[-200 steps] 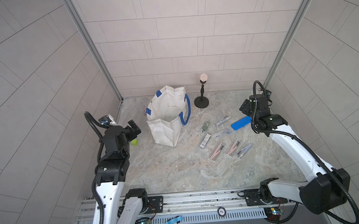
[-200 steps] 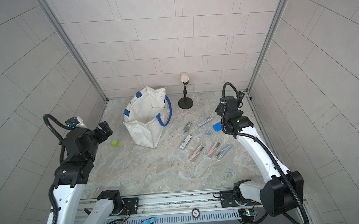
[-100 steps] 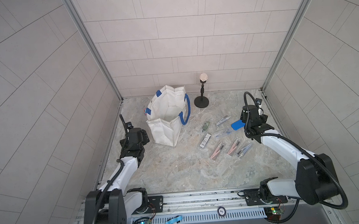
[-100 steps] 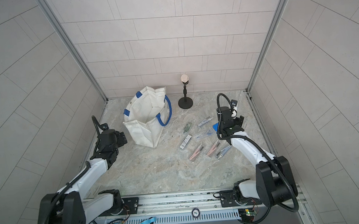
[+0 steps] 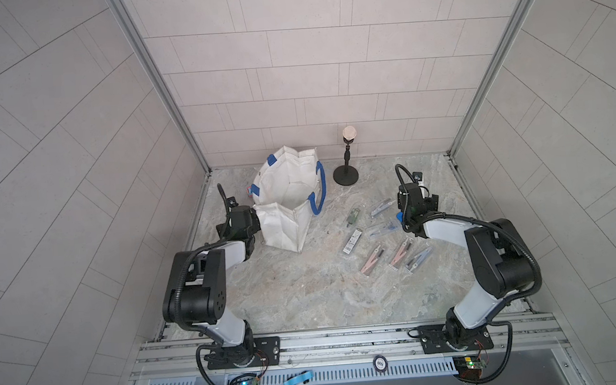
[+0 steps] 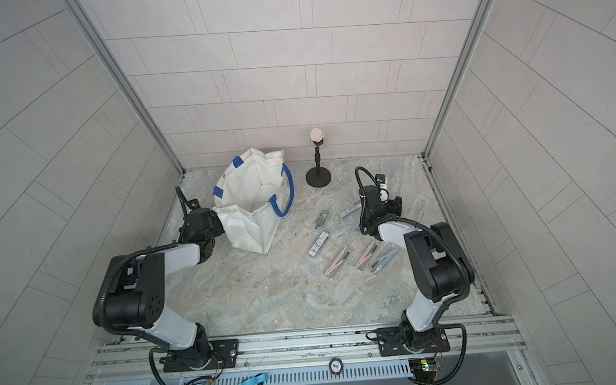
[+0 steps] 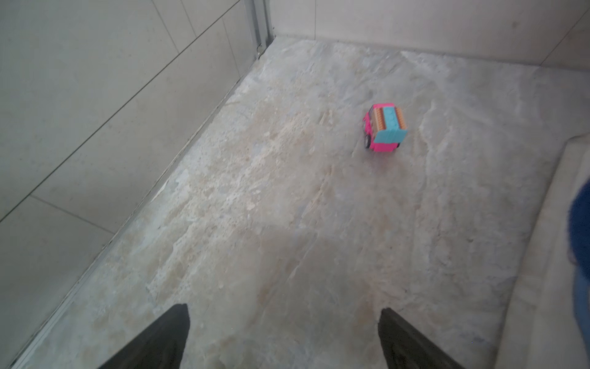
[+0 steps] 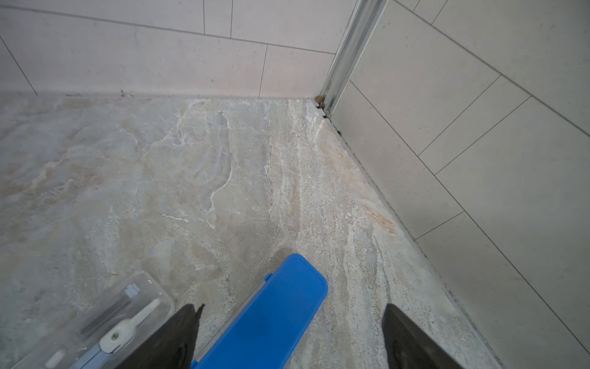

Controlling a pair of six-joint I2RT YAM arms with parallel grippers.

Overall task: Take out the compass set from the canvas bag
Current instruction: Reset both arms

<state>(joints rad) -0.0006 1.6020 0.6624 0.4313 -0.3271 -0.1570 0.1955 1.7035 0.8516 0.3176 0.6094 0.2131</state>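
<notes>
The white canvas bag (image 5: 286, 216) (image 6: 249, 219) stands open at the back left, and its inside looks empty. Several clear compass set packs (image 5: 371, 258) (image 6: 336, 263) lie on the floor to its right. My right gripper (image 8: 289, 334) is open and low over a flat blue case (image 8: 271, 316), which lies on the floor between the fingers with a clear gap only on the right side. A clear pack (image 8: 95, 322) lies just outside one finger. My left gripper (image 7: 284, 335) is open and empty, low by the bag's left wall (image 7: 542, 255).
A small pink-and-teal toy (image 7: 384, 127) (image 5: 249, 191) sits behind the bag near the left wall. A black stand with a beige ball top (image 5: 346, 172) is at the back. Tiled walls close in the left, back and right sides.
My right gripper came down over the blue case, which already lay on the floor. My left arm dropped from high up to floor level beside the bag.
</notes>
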